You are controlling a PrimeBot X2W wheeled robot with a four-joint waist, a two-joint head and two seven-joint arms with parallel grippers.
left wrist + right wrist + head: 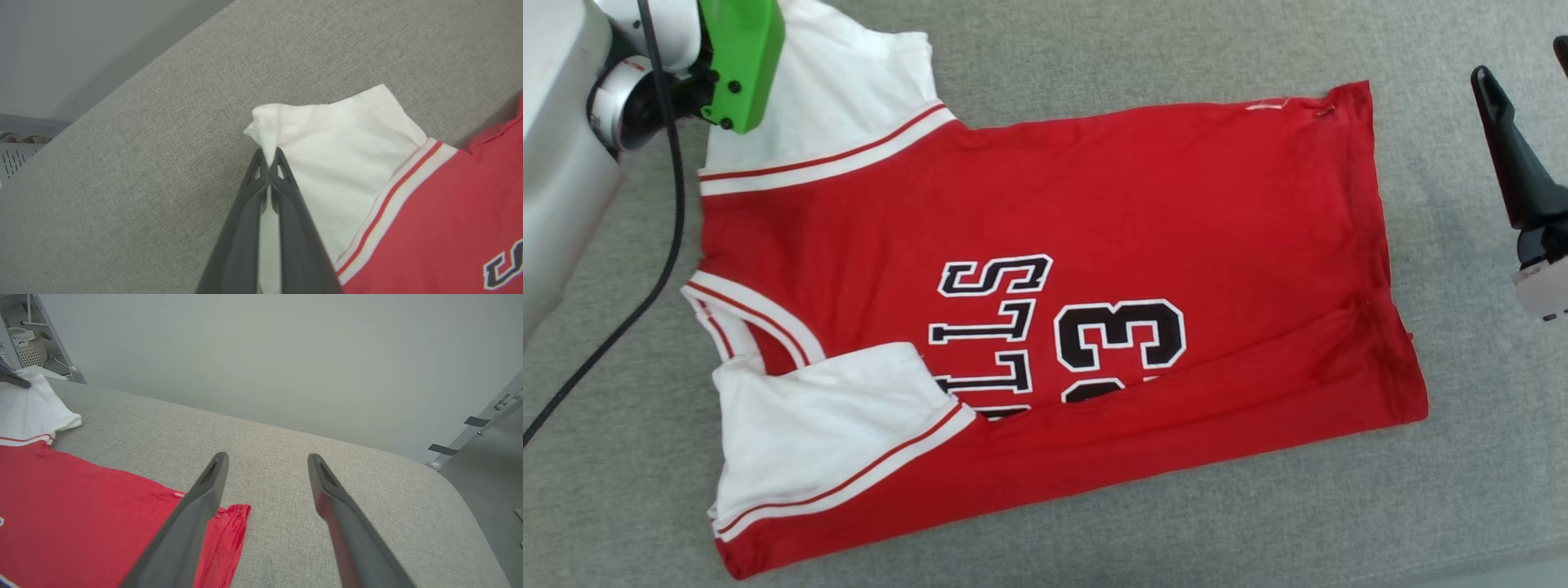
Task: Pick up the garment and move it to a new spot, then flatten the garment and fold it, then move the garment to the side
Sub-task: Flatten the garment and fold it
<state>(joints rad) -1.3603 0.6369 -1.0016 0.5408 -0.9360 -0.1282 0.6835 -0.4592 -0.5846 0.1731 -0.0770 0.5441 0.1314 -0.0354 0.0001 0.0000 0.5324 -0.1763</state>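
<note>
Entry, remote station. The garment (1094, 204) lay spread on the grey padded surface (1258, 523), collar end toward the robot's left and hem (1380, 245) toward its right. Its near long edge was folded up over the body as a red flap (1176, 433), which covered the lower part of the black lettering (996, 327) and of the number. The near sleeve (825, 425) lay folded in on top of the red body. The far sleeve (849, 82) was held up off the surface at its outer end, beyond the shoulder trim.

Left gripper (269, 157): I noted both fingers pressed together on the outer corner of the far sleeve, with a small pucker of white cloth standing up past the tips and a strip of it showing between the fingers lower down. In the head view this arm's green housing (739, 57) sat over that sleeve, with a black cable (670, 204) trailing down across the surface.

Right gripper (267, 456): fingers spread wide, nothing between them. In the head view it stood off beyond the hem, apart from the cloth. From its own wrist camera I saw the far hem corner just beside its left finger; I could not tell its height above the surface.
</note>
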